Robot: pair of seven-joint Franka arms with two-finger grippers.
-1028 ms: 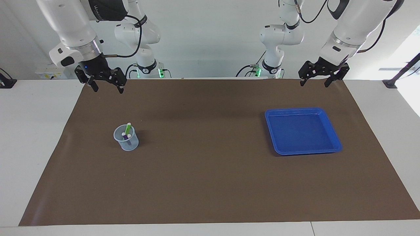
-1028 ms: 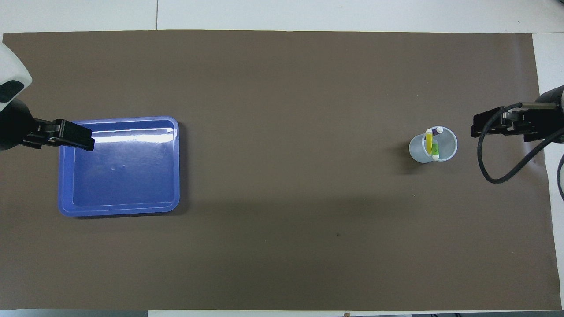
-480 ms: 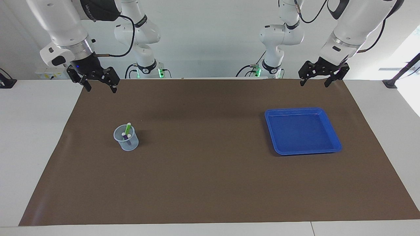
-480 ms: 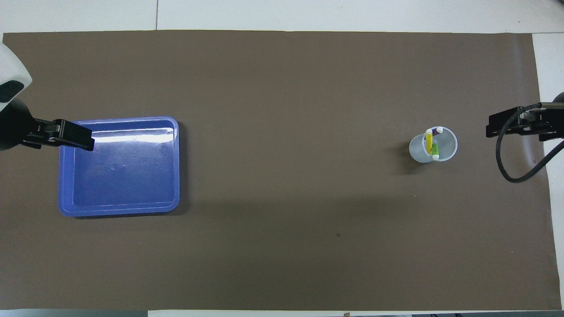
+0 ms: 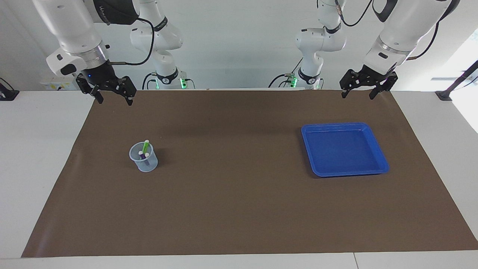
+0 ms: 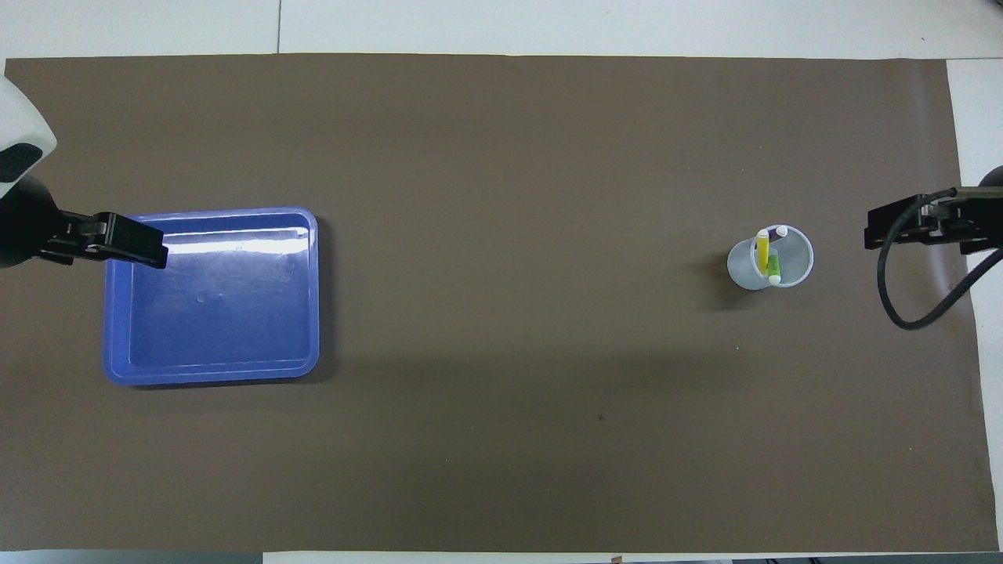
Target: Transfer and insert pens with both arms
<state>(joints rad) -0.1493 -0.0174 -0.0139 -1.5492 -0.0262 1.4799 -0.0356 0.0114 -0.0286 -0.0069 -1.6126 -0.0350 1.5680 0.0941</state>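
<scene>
The three pens are seen standing together in a clear plastic cup (image 5: 143, 157), which serves here as the landmark. The lime green pen (image 5: 145, 146) leans with its pale end above the rim; the purple pen (image 5: 142, 155) is largely veiled by the cup wall in the facing view, and the yellow pen (image 6: 762, 250) can be made out only from overhead, where it lies beside the green one. The cup is set on a brown mat (image 5: 239, 209), toward the right arm's end of the table. A blue tray (image 5: 377, 149) is placed well apart from the cup, toward the left arm's end.

The right gripper (image 5: 112, 98) is held in the air over the mat's edge, away from the cup, its fingers spread and nothing between them. The left gripper (image 5: 358, 94) is held over the mat's edge, well apart from the cup, fingers likewise spread and empty. From overhead both grippers are cut off by the picture's borders.
</scene>
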